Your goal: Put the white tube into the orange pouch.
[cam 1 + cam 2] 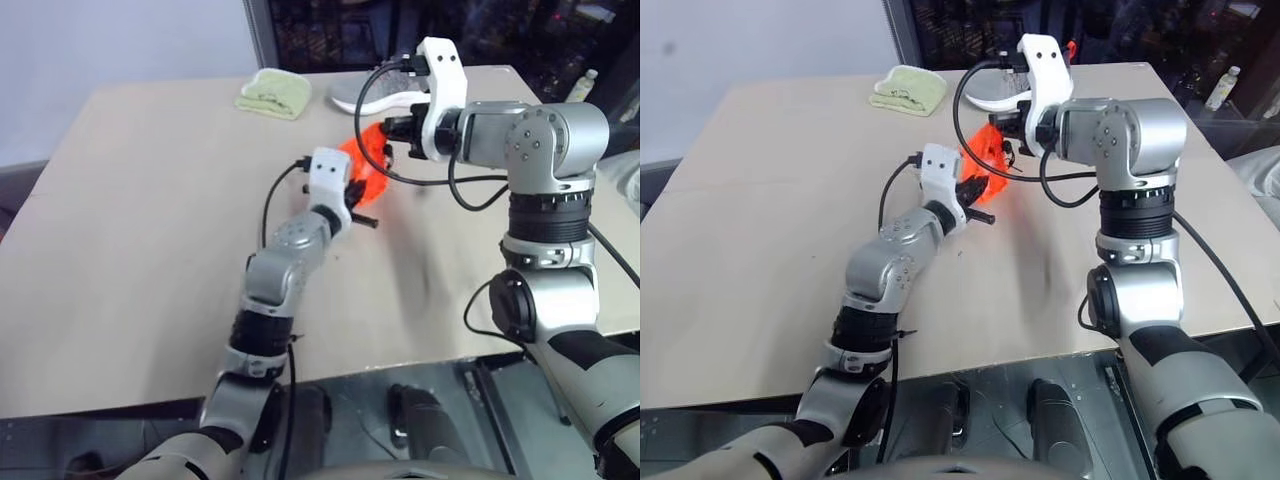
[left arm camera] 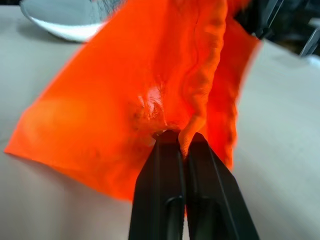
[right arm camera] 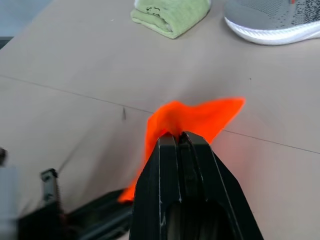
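On the tan table (image 1: 150,200), green cloth (image 1: 274,93), grey shoe (image 3: 275,20).

Orange pouch (image 1: 368,165) lifted between the two claws, left claw (image 1: 357,200) below it, right claw (image 1: 389,133) above, green cloth (image 1: 274,93) and shoe (image 1: 385,92) beyond on the surface (image 1: 130,220)

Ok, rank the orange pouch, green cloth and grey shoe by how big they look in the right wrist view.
1. orange pouch, though it is nearest the camera
2. grey shoe, cut off by the frame
3. green cloth, also cut off
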`<state>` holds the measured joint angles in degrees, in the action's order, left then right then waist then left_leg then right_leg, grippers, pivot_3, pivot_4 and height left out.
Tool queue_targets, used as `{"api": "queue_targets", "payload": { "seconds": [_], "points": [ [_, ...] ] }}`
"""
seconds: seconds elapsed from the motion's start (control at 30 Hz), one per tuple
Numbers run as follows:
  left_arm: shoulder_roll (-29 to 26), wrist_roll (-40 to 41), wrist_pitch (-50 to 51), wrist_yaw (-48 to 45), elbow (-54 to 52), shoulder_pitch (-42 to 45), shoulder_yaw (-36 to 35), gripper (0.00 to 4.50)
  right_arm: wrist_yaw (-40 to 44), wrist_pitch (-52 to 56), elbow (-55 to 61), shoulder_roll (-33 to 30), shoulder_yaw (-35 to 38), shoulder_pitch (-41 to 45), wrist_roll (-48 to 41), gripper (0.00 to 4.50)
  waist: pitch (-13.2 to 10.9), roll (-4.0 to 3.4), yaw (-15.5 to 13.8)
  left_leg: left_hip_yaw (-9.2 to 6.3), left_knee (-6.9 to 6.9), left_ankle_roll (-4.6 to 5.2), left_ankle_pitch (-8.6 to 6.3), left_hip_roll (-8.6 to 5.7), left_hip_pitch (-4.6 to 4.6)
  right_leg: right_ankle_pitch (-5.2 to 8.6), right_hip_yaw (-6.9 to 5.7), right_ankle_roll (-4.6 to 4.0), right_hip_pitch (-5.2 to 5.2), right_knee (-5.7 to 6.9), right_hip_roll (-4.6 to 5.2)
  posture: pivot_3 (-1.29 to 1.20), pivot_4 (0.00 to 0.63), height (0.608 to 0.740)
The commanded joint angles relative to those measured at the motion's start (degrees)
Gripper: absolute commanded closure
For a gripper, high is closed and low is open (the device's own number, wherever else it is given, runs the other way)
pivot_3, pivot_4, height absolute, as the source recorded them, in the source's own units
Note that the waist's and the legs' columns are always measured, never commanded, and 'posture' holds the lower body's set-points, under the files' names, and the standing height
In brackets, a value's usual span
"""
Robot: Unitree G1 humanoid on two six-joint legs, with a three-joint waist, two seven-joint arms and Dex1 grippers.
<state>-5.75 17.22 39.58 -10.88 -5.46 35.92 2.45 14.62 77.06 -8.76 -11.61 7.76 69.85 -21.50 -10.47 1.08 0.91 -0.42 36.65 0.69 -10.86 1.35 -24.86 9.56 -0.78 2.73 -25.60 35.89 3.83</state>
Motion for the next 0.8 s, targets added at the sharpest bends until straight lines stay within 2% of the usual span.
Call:
{"api": "queue_targets", "payload": {
  "seconds": [0.03,0.27,0.37,0.6,0.8],
  "points": [
    [-2.9,6.1,1.1,-5.4,-5.0,0.8,-5.4,4.44,-0.2,-1.8,3.0,-1.6,2.0,-0.1,-0.4,4.5,0.0,0.0,0.0,0.0,0.0,0.0,0.0,0.0,0.01,0.0,0.0,0.0,0.0,0.0,0.0,0.0,0.15,0.74],
    [-12.6,15.3,5.0,-15.9,1.6,8.6,-13.4,4.44,0.8,-4.2,4.9,-5.3,2.5,0.3,-0.5,4.5,0.0,-0.01,-0.1,-0.03,0.01,0.0,0.0,0.0,0.0,0.09,-0.03,0.15,0.01,0.01,-0.01,0.0,0.15,0.74],
    [-13.8,16.3,4.2,-16.1,9.1,14.3,-15.4,4.44,1.3,-7.3,5.2,-6.4,1.9,0.0,-0.2,4.5,0.0,-0.01,-0.1,-0.02,0.01,0.0,0.0,-0.02,-0.03,0.1,-0.02,0.16,0.01,-0.04,0.0,0.0,0.15,0.74],
    [-14.3,15.9,1.0,-20.5,24.8,26.6,-15.2,4.44,6.4,-19.3,2.8,-11.7,-5.1,-1.3,3.3,4.5,0.0,0.0,0.1,-0.01,0.0,0.0,0.0,-0.03,-0.06,0.1,0.0,0.18,-0.02,-0.04,0.0,0.0,0.15,0.74],
    [-19.3,10.1,-1.2,-27.7,26.8,24.6,-8.6,4.44,11.3,-17.1,13.0,-14.9,-10.2,-8.7,1.5,4.5,0.0,0.0,0.9,0.02,-0.21,0.0,0.0,-0.02,0.01,0.04,0.05,0.06,-0.05,-0.05,-0.01,0.0,0.15,0.74]
  ]
}}
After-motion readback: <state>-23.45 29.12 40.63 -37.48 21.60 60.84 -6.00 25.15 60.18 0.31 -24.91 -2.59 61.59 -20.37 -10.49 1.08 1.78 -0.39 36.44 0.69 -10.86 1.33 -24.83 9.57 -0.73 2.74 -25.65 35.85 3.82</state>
